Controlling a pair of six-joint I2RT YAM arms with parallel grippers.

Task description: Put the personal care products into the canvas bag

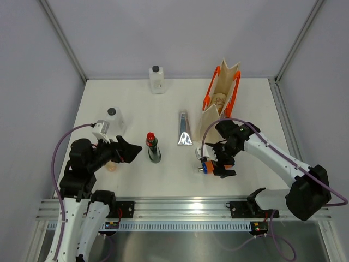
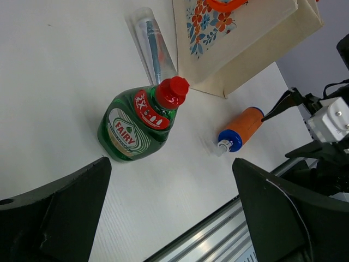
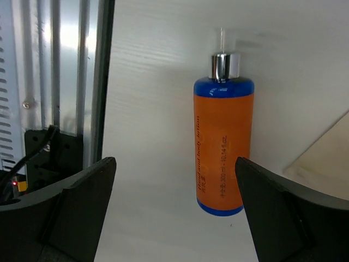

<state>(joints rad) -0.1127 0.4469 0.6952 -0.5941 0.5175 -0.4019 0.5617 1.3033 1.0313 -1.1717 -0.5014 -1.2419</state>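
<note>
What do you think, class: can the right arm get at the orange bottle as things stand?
Probably yes. The right claw hangs open right above the orange bottle, which lies flat on the table with nothing covering it.

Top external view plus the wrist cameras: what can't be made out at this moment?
- Canvas bag interior: top external view shows only its narrow mouth; the left wrist view cuts its top off.
- Peach item: top external view, mostly hidden under the left arm.
- Orange bottle label: right wrist view, print only partly readable; in the top external view the right end effector covers most of it.
</note>
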